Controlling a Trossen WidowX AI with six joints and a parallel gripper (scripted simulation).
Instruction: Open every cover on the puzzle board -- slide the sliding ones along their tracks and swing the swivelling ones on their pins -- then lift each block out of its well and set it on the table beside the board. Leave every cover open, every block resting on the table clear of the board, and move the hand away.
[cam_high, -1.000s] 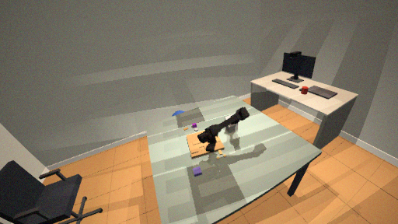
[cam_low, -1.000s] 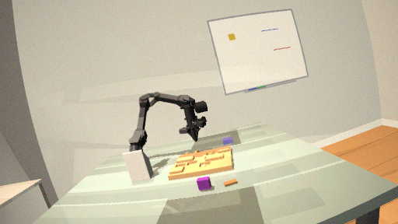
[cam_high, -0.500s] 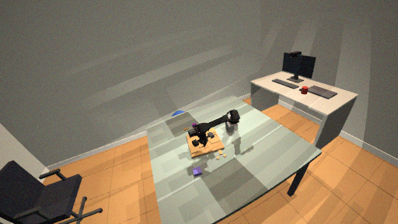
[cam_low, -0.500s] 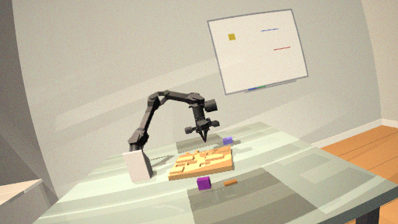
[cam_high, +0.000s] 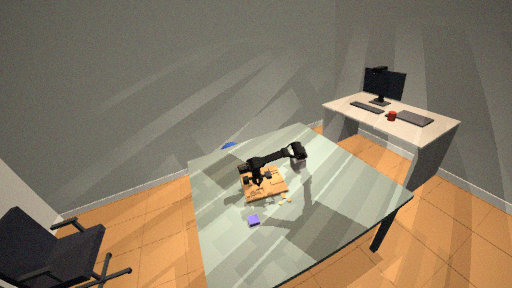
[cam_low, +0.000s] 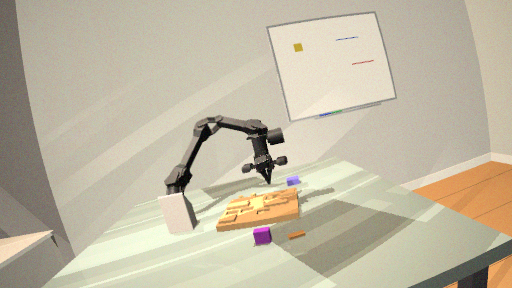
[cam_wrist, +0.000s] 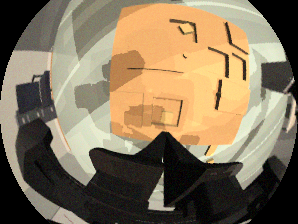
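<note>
The orange puzzle board (cam_high: 278, 184) (cam_low: 265, 220) (cam_wrist: 132, 32) lies on the table, with raised tracks and dark slots on top. My gripper (cam_high: 258, 184) (cam_low: 269, 183) (cam_wrist: 164, 135) is shut with its tips together and nothing visible between them. It is above the board, towards one edge in the wrist view. A square outline (cam_wrist: 180, 112) shows just beyond the tips; I cannot tell whether it is a cover or a well. A small tilted yellowish piece (cam_wrist: 186, 28) shows near the far edge. A blue-violet block (cam_high: 253, 220) (cam_low: 293, 180) and a purple block (cam_low: 262, 235) rest on the table clear of the board.
A flat orange piece (cam_low: 296, 235) lies beside the purple block. Small yellowish pieces (cam_high: 280, 203) (cam_high: 289, 200) lie on the table near the board's corner. The arm's pale base (cam_low: 177, 215) stands beside the board. A desk with a monitor (cam_high: 384, 84) stands apart.
</note>
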